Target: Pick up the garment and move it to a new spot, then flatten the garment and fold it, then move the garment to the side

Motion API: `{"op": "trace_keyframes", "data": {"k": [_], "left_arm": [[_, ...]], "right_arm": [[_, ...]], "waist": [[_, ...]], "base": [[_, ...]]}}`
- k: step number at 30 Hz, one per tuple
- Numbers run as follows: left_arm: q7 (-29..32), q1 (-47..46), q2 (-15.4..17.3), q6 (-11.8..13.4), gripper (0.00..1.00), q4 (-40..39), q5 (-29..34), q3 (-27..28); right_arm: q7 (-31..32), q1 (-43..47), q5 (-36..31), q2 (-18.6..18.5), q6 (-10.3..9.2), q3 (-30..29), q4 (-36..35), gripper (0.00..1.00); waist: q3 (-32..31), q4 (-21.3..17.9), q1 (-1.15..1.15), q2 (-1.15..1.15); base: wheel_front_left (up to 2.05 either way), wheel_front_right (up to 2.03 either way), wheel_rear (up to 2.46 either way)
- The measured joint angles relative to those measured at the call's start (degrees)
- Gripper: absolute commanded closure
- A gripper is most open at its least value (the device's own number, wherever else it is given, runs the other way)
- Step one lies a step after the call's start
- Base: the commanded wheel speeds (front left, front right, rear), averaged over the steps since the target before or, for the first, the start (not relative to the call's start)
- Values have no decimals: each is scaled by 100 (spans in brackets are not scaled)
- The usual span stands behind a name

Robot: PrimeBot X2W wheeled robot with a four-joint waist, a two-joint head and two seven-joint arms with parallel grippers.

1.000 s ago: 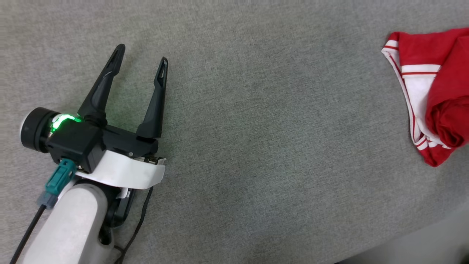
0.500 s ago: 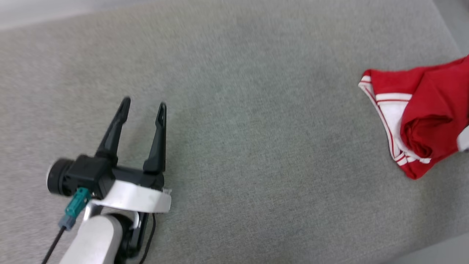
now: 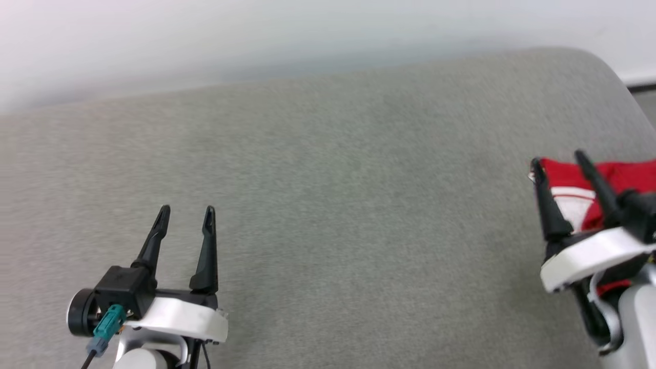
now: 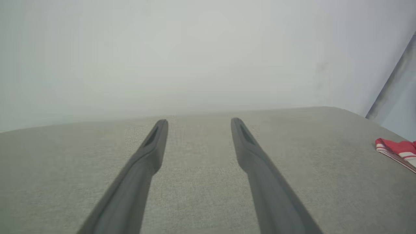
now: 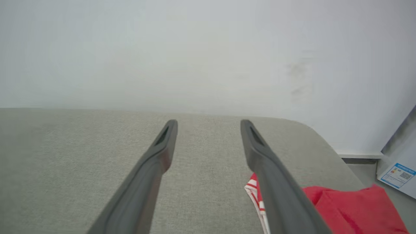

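The garment (image 3: pixel 617 177), a red shirt with a white, red-striped sleeve, lies bunched at the right edge of the grey cushioned surface (image 3: pixel 333 215). My right gripper (image 3: pixel 558 158) hovers open over its near-left part, hiding some of it. From the right wrist, the garment (image 5: pixel 351 203) sits under and to the right of the right finger (image 5: pixel 269 169). My left gripper (image 3: pixel 186 210) stands open at the lower left, far from the shirt, with nothing between its fingers. In the left wrist view the garment (image 4: pixel 398 150) shows as a small strip at the right edge.
A pale wall (image 3: pixel 256 36) runs behind the surface. The surface's far right corner (image 3: pixel 610 66) is rounded and drops to the floor. A labelled white box stands on the floor past that corner.
The head camera has tilted up, bringing the wall into view. My right gripper has come into view over the garment. The left gripper's fingers stand as far apart as a second ago.
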Motion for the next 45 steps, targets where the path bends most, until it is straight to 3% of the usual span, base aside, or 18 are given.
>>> {"op": "trace_keyframes", "data": {"k": [15, 37, 38, 45], "left_arm": [[-19, 927, -154, 89, 0, 96, 9, 227], [-19, 1030, -344, -113, 0, 193, 205, 375], [-19, 1034, -356, -129, 100, 204, 212, 374], [68, 1140, -475, -187, 100, 417, -138, 366]], "right_arm": [[347, 1338, 103, 419, 0, -21, -717, 0], [345, 1385, 137, 365, -1, -101, -728, 0], [345, 1390, 148, 363, 0, -102, -719, 100], [379, 1500, 494, 446, 0, -107, -444, 100]], "waist": [[-913, 554, -1, 0], [-875, 604, 1, 0], [-873, 609, 1, 0], [-871, 612, 1, 0]], "base": [[0, 0, 0], [0, 0, 0], [0, 0, 0], [0, 0, 0]]}}
